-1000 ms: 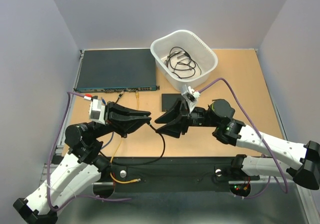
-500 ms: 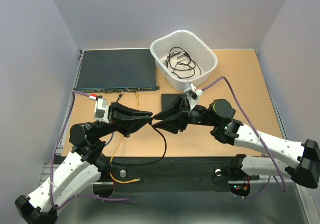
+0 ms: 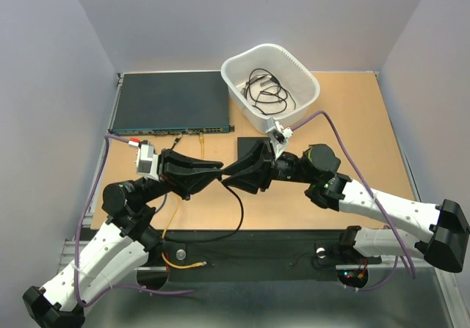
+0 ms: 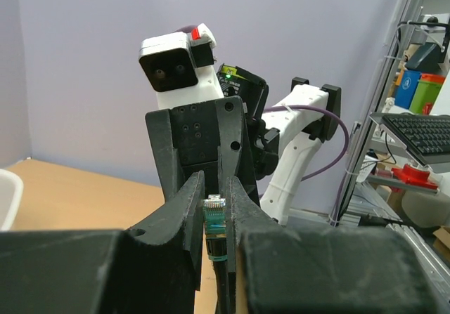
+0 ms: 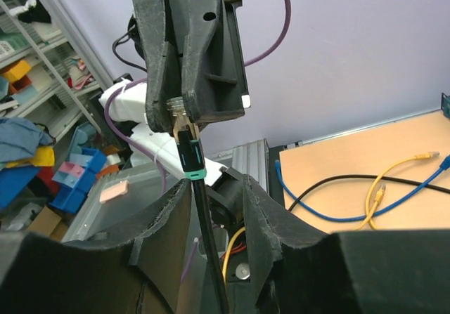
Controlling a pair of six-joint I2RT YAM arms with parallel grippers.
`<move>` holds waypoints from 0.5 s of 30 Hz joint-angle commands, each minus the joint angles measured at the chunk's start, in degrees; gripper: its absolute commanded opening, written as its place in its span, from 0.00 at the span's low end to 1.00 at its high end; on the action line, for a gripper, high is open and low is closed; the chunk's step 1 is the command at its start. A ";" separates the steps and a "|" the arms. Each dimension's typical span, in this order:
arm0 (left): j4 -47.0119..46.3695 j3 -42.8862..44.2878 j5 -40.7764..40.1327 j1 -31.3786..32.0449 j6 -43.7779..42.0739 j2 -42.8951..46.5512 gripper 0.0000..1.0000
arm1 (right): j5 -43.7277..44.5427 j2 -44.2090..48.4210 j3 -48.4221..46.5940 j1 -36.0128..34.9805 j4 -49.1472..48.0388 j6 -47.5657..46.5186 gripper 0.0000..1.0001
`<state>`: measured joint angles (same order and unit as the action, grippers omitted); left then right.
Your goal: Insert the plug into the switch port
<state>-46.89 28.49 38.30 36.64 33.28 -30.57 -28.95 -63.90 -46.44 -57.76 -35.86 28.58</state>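
My left gripper is shut on the plug, which has a clear tip and a teal body and points up between the fingers. Its black cable hangs down in a loop to the table's front. My right gripper faces the left one tip to tip. It is open, and its fingers straddle the cable just below the plug. The small flat black box lies just behind the right gripper, partly hidden. Its switch port row cannot be made out.
The wide dark rack unit lies at the back left with yellow cables plugged into its front. A white tub holding black cables stands at the back centre. More cables lie at the front left.
My right gripper has moved left and slightly back to meet the left gripper's tips. My left gripper has shifted slightly right with the plug in it.
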 commanded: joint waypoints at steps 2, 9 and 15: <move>-1.36 -0.98 -0.68 0.18 -0.76 0.24 0.00 | 0.30 2.20 -1.12 -0.08 -7.12 1.13 0.41; -1.27 -0.98 -0.95 0.18 -0.76 -0.46 0.00 | -0.49 0.71 -2.08 -0.08 -8.09 2.01 0.38; -0.92 -0.98 -1.30 0.18 -0.93 -0.20 0.00 | -0.93 -0.96 -2.17 0.01 -9.14 2.97 0.37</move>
<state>-45.56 27.57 37.15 36.69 33.19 -31.18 -29.21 -64.34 -46.44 -57.76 -40.93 30.55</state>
